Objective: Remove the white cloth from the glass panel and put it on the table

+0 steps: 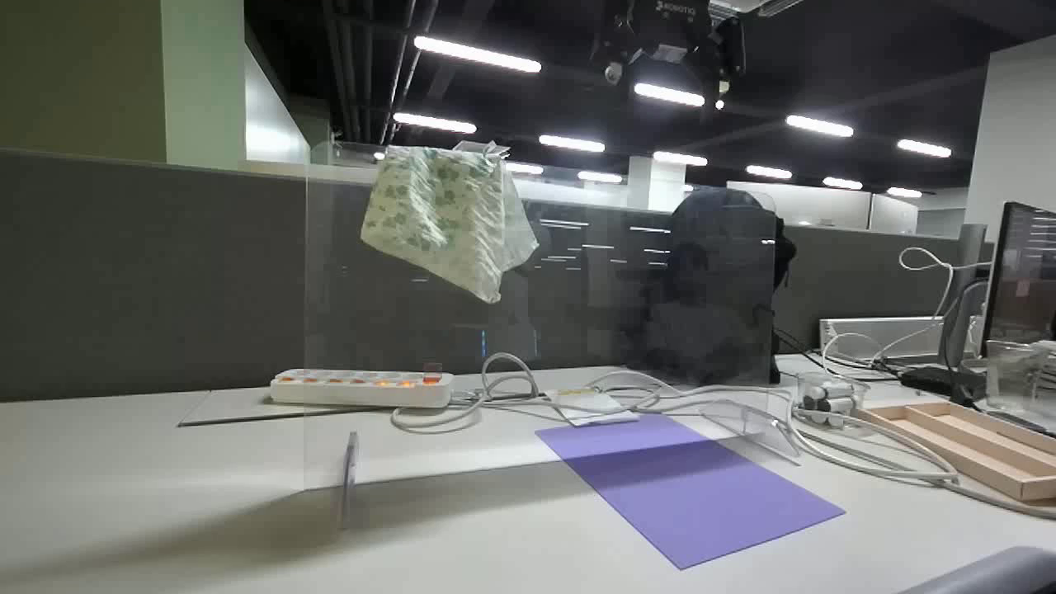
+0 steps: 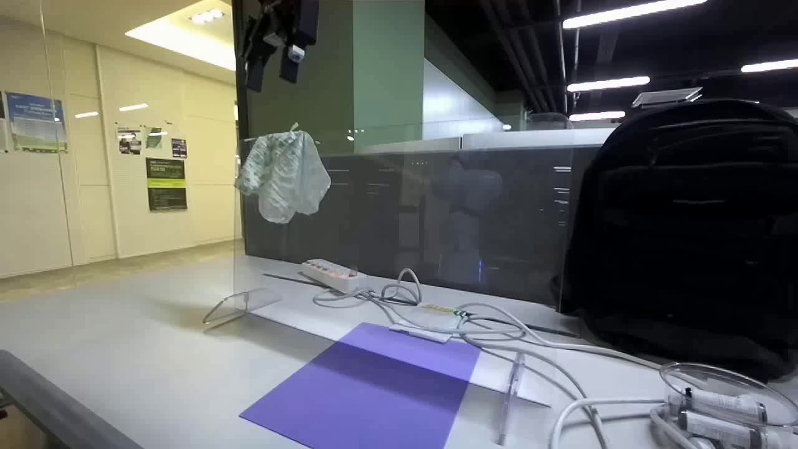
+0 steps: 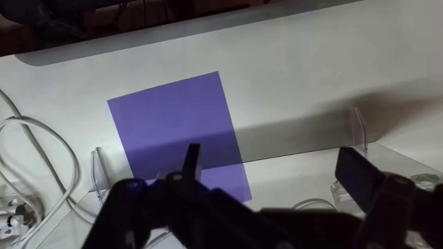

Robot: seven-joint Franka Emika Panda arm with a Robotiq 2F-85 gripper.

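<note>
The white cloth with a green leaf print hangs over the top edge of the clear panel, near one end, in both exterior views. Part of it shows behind a finger in the wrist view. The glass panel stands upright on clear feet on the white table; it also shows in an exterior view. My gripper is open and empty, its fingers wide apart. It is above the panel's height in both exterior views, apart from the cloth.
A purple sheet lies partly under the panel. A power strip and loose cables lie behind it. A black backpack, a clear container of small bottles, a wooden tray and a monitor stand to one side.
</note>
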